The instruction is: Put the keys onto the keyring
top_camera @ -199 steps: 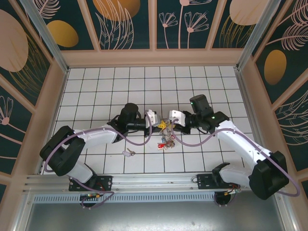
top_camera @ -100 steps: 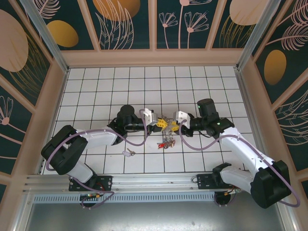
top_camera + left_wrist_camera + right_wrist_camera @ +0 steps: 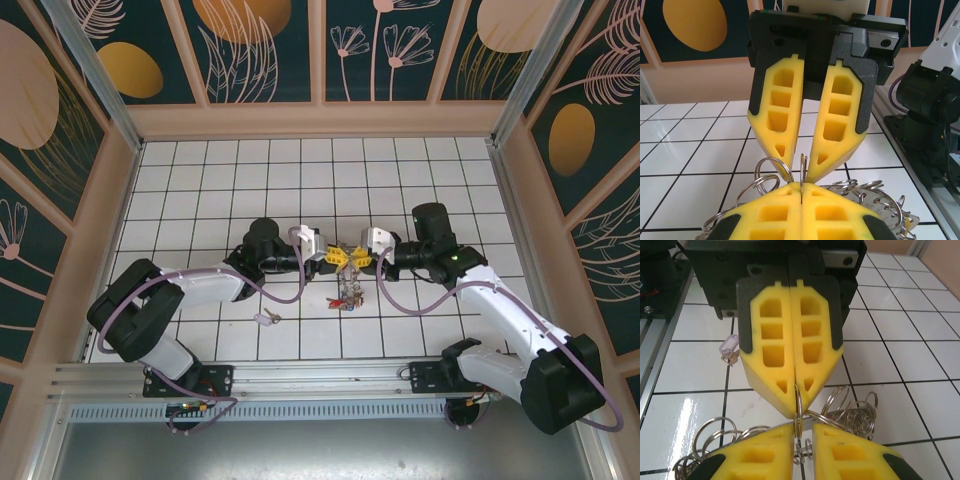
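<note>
The keyring [image 3: 803, 167] stands edge-on between the two grippers, above the tiled floor. My left gripper [image 3: 802, 185] is shut on its rim, and it is seen head-on as the left gripper [image 3: 796, 410] in the right wrist view. My right gripper [image 3: 802, 429] faces it tip to tip with a narrow gap between its fingers, and the ring runs through that gap. The right gripper [image 3: 801, 172] also stands slightly spread around the ring. Several keys [image 3: 347, 293] with small split rings [image 3: 852, 410] hang below the left gripper [image 3: 335, 256] and the right gripper [image 3: 361, 256].
One loose key with a clear purple tag [image 3: 265, 318] lies on the floor near the left arm, and the same tagged key [image 3: 730, 349] is seen behind the left gripper. A metal rail [image 3: 300, 375] runs along the near edge by the arm bases.
Over the last second the right arm drew back to the right and both grippers rose slightly. In the last half second the hanging keys barely moved.
</note>
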`<action>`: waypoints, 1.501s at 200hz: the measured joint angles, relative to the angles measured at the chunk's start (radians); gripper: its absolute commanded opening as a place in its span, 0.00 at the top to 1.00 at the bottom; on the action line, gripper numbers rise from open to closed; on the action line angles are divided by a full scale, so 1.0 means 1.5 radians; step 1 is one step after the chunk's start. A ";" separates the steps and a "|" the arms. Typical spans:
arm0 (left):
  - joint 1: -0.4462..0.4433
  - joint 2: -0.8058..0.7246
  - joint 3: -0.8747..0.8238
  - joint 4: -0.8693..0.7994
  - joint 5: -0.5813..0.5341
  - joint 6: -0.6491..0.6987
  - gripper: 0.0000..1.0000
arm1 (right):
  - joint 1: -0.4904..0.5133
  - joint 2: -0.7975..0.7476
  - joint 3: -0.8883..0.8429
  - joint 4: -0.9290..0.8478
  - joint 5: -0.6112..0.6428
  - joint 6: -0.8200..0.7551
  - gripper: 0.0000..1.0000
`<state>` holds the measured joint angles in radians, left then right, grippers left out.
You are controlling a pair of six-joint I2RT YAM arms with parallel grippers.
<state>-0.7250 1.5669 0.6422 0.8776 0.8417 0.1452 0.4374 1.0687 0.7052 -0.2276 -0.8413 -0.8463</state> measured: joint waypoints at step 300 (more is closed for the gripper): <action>0.001 0.026 -0.008 0.066 0.000 -0.041 1.00 | -0.007 0.017 -0.025 0.048 -0.034 0.038 0.85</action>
<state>-0.7238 1.6058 0.6300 0.9771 0.8417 0.0834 0.4263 1.0939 0.6682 -0.1558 -0.8917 -0.7895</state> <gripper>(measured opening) 0.064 0.145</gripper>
